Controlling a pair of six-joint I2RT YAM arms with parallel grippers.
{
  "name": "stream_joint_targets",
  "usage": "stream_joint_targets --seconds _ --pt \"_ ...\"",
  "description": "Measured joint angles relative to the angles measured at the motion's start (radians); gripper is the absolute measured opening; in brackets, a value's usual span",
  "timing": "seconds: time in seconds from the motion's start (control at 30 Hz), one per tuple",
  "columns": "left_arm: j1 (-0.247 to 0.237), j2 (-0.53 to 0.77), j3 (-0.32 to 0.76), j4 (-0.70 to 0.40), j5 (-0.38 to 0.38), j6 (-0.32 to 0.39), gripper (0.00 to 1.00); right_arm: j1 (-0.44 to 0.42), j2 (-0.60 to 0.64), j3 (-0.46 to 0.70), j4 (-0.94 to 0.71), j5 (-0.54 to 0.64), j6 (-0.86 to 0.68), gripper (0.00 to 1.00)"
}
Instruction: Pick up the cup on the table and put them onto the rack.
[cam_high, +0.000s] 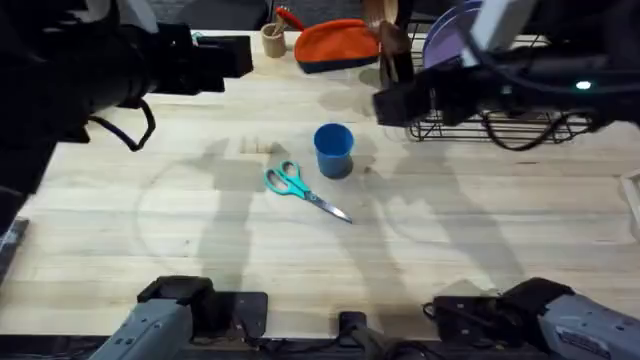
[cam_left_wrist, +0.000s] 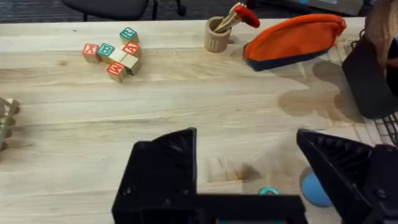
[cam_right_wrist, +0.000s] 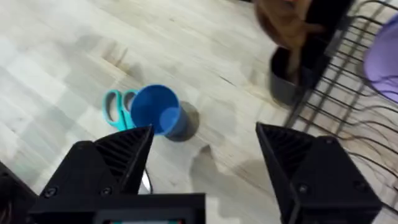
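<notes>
The blue cup (cam_high: 333, 148) stands upright on the wooden table (cam_high: 180, 230), just beyond the teal scissors (cam_high: 300, 185). The black wire rack (cam_high: 500, 125) sits at the far right with a purple plate in it. My right gripper (cam_high: 395, 100) hovers between the cup and the rack. In the right wrist view it (cam_right_wrist: 205, 162) is open and empty, with the cup (cam_right_wrist: 155, 109) a little off to one side and the rack (cam_right_wrist: 348, 93) close by. My left gripper (cam_high: 235, 55) hangs high at the far left, open (cam_left_wrist: 249, 174) and empty, well away from the cup.
An orange pouch (cam_high: 335, 45) and a small wooden cup (cam_high: 273, 40) lie at the back. A dark utensil holder (cam_right_wrist: 289, 81) stands against the rack's near corner. Letter blocks (cam_left_wrist: 115, 55) sit at the far left. The scissors (cam_right_wrist: 115, 106) lie right next to the cup.
</notes>
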Motion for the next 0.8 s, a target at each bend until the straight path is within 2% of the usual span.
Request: stream_joint_targets --seconds 0.47,0.8 --pt "0.0 0.0 0.0 0.0 0.0 0.0 0.993 0.136 0.17 0.0 0.059 0.022 0.11 0.996" --pt "0.0 0.0 0.0 0.0 0.0 0.0 0.993 0.15 0.267 0.0 0.062 0.023 0.118 0.996"
